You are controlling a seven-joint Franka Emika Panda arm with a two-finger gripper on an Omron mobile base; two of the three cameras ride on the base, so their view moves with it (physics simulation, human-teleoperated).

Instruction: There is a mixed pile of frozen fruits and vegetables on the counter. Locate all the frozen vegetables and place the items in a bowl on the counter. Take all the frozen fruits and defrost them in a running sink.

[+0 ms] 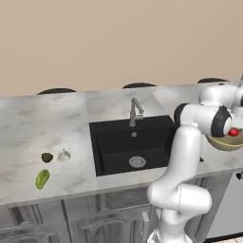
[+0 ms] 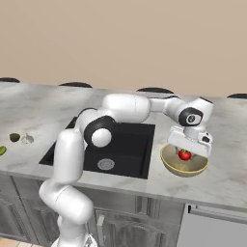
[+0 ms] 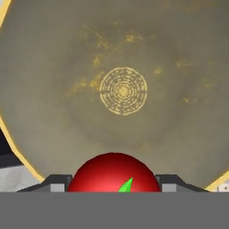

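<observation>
My gripper (image 2: 185,152) hangs just over the tan bowl (image 2: 166,163) on the counter right of the sink, shut on the red tomato (image 2: 185,155). In the hand view the tomato (image 3: 114,176) sits between the two dark fingertips (image 3: 57,184), with the bowl's pale inside (image 3: 123,62) straight below. From the left base view the tomato (image 1: 233,132) peeks out beside my forearm over the bowl (image 1: 227,144). Left of the sink lie the whitish garlic bulb (image 1: 63,155), the dark olive lump (image 1: 47,157) and the yellow-green oblong fruit (image 1: 42,179).
The black sink (image 1: 133,142) with its silver drain (image 1: 137,162) and grey faucet (image 1: 135,111) lies between the pile and the bowl. My arm stretches across the sink's right side. The marbled counter (image 1: 28,128) runs on to the left.
</observation>
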